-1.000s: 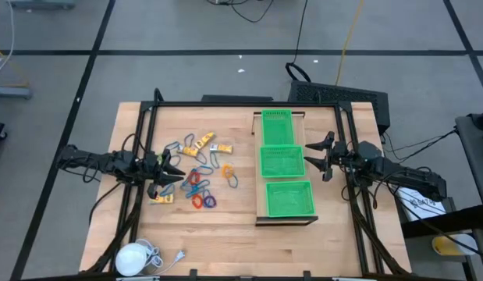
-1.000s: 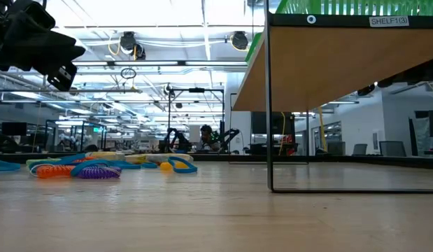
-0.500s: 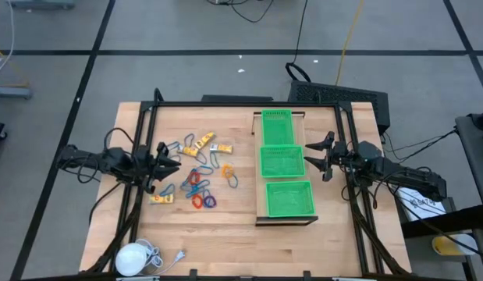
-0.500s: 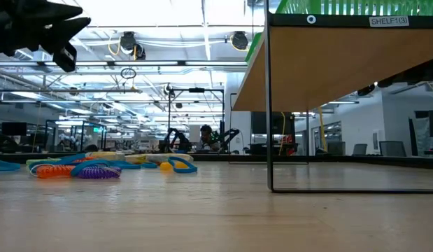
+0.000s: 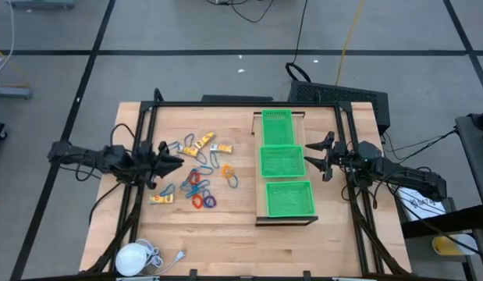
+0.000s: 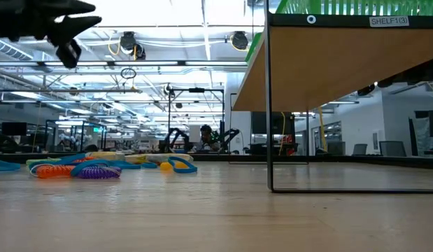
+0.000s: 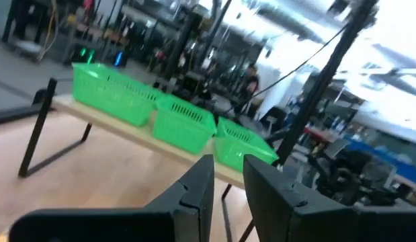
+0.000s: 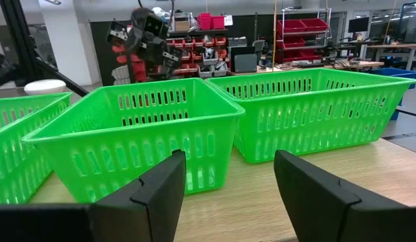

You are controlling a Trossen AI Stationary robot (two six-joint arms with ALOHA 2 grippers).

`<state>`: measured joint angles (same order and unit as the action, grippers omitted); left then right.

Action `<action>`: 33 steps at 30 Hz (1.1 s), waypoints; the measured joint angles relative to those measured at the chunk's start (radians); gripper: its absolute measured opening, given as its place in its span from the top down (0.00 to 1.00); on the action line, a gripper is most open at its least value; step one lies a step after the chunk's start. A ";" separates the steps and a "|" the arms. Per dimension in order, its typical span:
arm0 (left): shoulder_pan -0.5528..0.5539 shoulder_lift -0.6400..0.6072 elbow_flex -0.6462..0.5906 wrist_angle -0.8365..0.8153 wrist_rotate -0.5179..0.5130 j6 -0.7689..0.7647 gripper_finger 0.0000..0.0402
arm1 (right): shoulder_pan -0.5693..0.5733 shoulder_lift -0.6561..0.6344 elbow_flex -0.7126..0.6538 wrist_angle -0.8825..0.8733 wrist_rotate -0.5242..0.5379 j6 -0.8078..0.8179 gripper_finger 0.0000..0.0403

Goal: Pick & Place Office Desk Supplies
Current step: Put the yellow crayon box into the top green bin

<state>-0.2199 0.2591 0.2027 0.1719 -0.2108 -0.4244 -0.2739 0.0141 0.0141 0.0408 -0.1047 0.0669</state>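
The high view looks straight down on the whole surface (image 5: 225,234). The low view sits at surface height, facing level across it into the room. Each wrist view looks forward past its own fingers. Both wrist views and the high view share the green baskets (image 5: 282,160) (image 7: 184,122) (image 8: 134,134).

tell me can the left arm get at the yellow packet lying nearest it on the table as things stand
Probably yes. The left hand hangs above the table beside the pile, and the yellow packet lies apart from the rest with only a blue loop against its edge. The hand looks empty.
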 joint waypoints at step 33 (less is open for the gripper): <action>0.164 1.032 0.667 -1.000 -0.164 0.065 0.41 | 0.000 0.000 0.000 0.000 0.000 0.000 0.46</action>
<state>-0.0555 1.2916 0.8701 -0.8282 -0.3752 -0.3592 -0.2737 0.0143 0.0142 0.0410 -0.1047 0.0666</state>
